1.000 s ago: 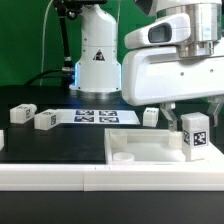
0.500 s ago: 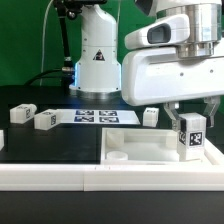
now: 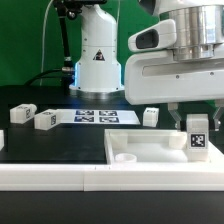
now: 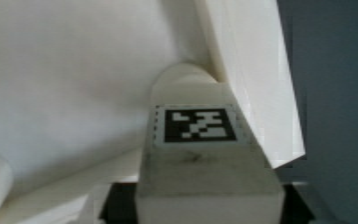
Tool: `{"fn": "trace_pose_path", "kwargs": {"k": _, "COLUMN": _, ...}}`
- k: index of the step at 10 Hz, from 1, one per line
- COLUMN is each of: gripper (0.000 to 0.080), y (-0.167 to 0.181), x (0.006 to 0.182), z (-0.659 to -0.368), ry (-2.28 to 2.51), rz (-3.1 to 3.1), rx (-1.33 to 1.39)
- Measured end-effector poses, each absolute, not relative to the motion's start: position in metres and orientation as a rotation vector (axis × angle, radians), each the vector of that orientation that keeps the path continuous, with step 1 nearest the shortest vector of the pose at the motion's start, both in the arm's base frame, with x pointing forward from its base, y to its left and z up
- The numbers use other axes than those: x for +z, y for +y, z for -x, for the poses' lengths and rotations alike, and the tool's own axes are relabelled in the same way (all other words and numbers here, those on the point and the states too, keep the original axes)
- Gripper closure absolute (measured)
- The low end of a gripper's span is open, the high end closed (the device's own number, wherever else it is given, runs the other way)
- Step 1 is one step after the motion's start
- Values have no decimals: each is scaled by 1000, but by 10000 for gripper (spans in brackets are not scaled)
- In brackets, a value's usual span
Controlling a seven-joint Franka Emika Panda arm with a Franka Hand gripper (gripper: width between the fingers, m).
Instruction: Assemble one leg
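Largest on the black bench: a wide flat white plastic slab (image 3: 160, 148) with round corner sockets, lying along the front edge toward the front right corner as the exterior view shows it, one raised socket (image 3: 125, 157) showing near its left end.

Above it, the bulky white Panda arm, wrist pointing straight down, two-finger gripper (image 3: 198, 133) lowered over the slab's right end. Clenched between the fingers: the leg (image 3: 198, 136), a small white stubby square-section plastic block with a black-and-white tag facing the camera, held upright.

Changed over the last second: leg and gripper shifted toward the exterior view's right. Likely meaning for the task: leg at the right corner socket, with twisting under way. Contact between the leg's foot and the slab possibly made, though hidden behind the front rail.

In the wrist view, the leg (image 4: 201, 150) rising between the dark finger pads, tag up, tip close against a white raised edge of the slab (image 4: 69, 80).

Back near the rear edge: the marker board (image 3: 95, 117), thin and flat. Beside it, three more small white tagged blocks: one at the left edge (image 3: 21, 113), one next to it (image 3: 45, 120), one toward the middle (image 3: 150, 116), all untouched.
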State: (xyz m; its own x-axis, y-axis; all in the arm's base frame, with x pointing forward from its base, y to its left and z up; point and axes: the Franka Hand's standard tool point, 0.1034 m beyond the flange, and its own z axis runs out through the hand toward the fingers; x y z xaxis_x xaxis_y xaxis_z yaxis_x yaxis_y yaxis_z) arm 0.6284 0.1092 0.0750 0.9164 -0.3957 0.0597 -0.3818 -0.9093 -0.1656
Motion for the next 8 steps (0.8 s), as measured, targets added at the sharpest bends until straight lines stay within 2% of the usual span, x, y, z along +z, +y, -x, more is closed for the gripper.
{"fn": "trace_pose_path", "kwargs": {"k": 8, "gripper": 506, "y": 111, "x": 73, "z": -624, "ry": 1691, "rz": 2483, "rx": -27}}
